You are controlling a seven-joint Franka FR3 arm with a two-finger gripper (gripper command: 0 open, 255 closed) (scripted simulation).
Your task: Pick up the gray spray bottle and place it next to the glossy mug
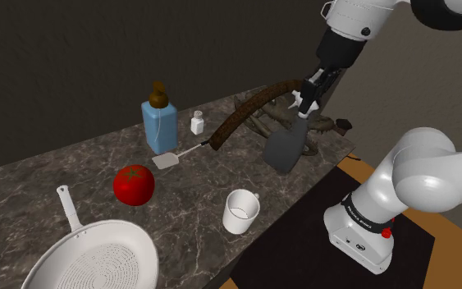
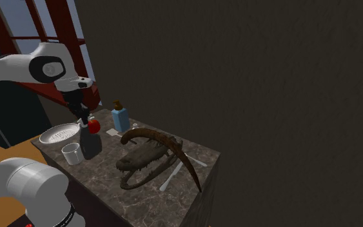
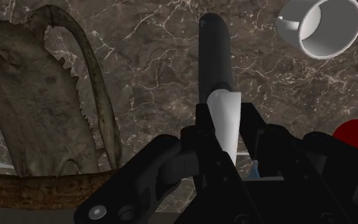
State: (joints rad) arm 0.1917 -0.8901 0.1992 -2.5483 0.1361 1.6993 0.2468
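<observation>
**Dark marble counter: spray bottle clasped by its head, mug standing apart**

The dark grey spray bottle with a white trigger head hangs tilted from my all-black two-finger gripper. My fingers are closed to a narrow gap on the white head, and the grey body points down toward the veined dark marble counter. I judge the head suits the grip because it is the slim part my fingers can span. I cannot tell whether the base is clear of the stone.

The glossy white mug stands upright near the counter's front edge, apart from the bottle, with bare marble around it for a set-down. A brown, curved, toothed jawbone lies just beside the bottle, so the carry wants height first. A round red tomato sits beyond the mug.
</observation>
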